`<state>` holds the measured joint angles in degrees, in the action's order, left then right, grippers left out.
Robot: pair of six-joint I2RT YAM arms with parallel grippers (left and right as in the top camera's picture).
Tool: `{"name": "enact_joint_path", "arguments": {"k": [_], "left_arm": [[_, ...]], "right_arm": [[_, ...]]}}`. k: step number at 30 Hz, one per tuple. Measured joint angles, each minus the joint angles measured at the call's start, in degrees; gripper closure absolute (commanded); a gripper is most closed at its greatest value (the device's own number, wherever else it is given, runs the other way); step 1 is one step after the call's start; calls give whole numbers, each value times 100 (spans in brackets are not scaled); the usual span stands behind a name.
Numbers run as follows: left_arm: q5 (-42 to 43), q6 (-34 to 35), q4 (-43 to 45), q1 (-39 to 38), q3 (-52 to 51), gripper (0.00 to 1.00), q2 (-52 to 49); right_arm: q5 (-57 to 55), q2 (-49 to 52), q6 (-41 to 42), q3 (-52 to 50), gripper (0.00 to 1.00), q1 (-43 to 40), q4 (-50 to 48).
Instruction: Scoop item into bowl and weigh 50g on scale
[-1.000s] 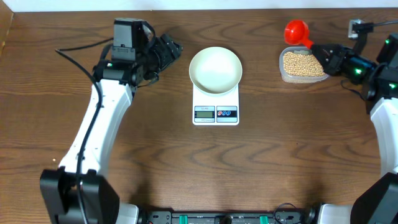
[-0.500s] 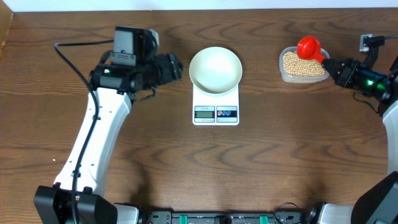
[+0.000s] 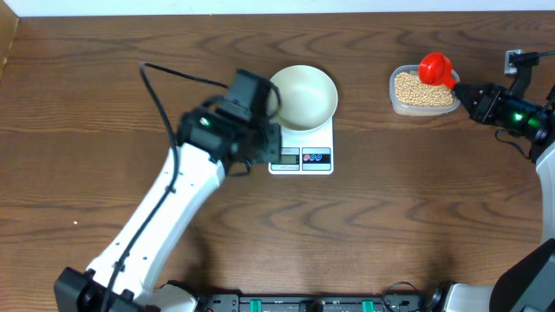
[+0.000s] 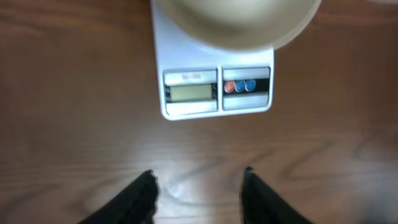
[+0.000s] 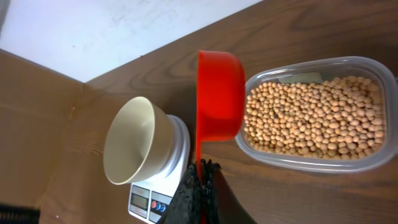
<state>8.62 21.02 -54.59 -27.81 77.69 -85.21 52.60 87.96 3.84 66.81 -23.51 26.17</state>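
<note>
The white bowl [image 3: 301, 95] sits empty on the white scale [image 3: 301, 158]; both show in the left wrist view, bowl [image 4: 236, 25] and scale [image 4: 214, 93], and in the right wrist view, bowl [image 5: 134, 140] and scale [image 5: 152, 199]. Tan beans [image 3: 422, 88] fill a clear tub [image 5: 311, 115]. My right gripper [image 5: 200, 177] is shut on the handle of a red scoop [image 5: 219, 96], whose cup hangs over the tub's near end [image 3: 434, 68]. My left gripper [image 4: 198, 186] is open and empty, over the table just in front of the scale's display.
The clear plastic tub [image 3: 422, 107] stands at the back right of the wooden table [image 3: 364, 234]. A black cable [image 3: 173, 74] trails from the left arm. The table's back edge meets a white wall [image 5: 93, 31].
My left arm has swung right from the bowl's left side to the scale's front. My right gripper has carried the red scoop from behind the tub to over the tub's right end.
</note>
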Motion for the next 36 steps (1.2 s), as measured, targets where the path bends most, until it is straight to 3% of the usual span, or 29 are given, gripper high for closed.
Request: {"name": "enact_joint_path", "arguments": {"k": [8, 12, 21, 36], "left_arm": [[-472, 531, 614, -835, -1215, 69, 46], [-802, 542, 1388, -1158, -1644, 75, 46], [-1040, -295, 3008, -1207, -2175, 92, -131], [-1027, -1360, 3998, -1207, -2186, 93, -1283]], "right_arm": [[-107, 0, -4, 0, 99, 0, 37], [-131, 0, -7, 0, 99, 0, 37], [-195, 0, -7, 0, 99, 0, 39], [-365, 0, -9, 0, 99, 0, 39]]}}
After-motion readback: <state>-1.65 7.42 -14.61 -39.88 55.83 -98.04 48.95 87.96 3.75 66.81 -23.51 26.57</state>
